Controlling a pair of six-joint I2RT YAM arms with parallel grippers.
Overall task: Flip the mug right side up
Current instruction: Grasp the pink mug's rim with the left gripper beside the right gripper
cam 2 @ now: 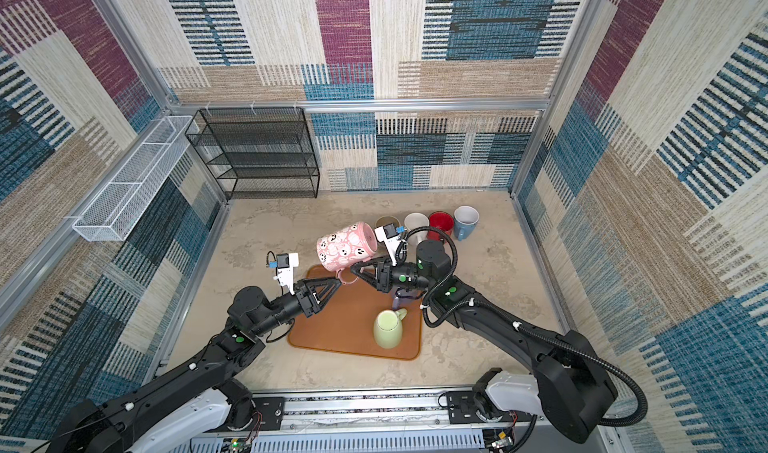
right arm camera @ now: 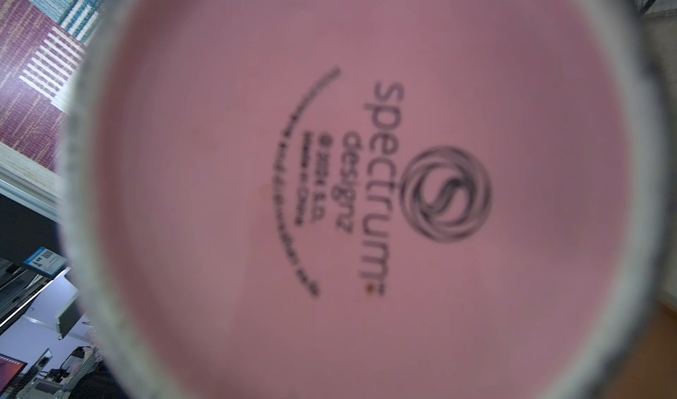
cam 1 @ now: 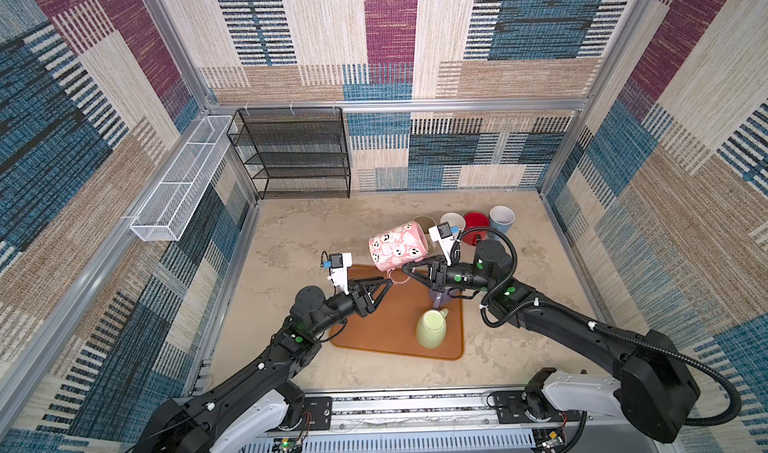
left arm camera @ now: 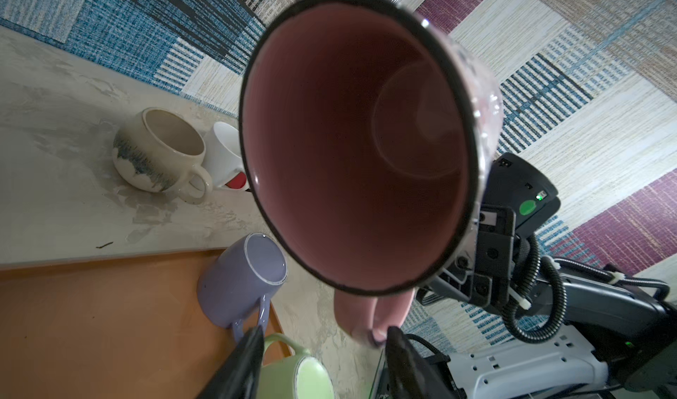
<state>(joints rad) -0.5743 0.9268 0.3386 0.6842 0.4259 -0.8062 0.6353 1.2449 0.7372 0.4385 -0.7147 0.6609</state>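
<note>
The pink mug (cam 1: 398, 245) with white skull faces hangs in the air above the back edge of the orange mat (cam 1: 374, 330), lying on its side. Its base (right arm camera: 366, 181) fills the right wrist view and its open mouth (left arm camera: 351, 151) faces the left wrist camera. My right gripper (cam 1: 407, 269) is shut on the mug by its handle (left arm camera: 370, 316), though its fingers are hidden in its own wrist view. My left gripper (left arm camera: 324, 346) is open just short of the handle's outer end. Neither fingertip (left arm camera: 397, 342) touches the handle yet. In both top views its tips (cam 2: 334, 282) are close to the handle.
A purple mug (left arm camera: 241, 280) stands upside down at the mat's edge under the right arm, and a green mug (cam 1: 432, 328) is on the mat. Cream (cam 1: 424, 222), white (cam 1: 452, 222), red (cam 1: 476, 224) and blue (cam 1: 501, 219) mugs line the back. A black wire rack (cam 1: 295, 151) and a white basket (cam 1: 183, 180) sit at the back left.
</note>
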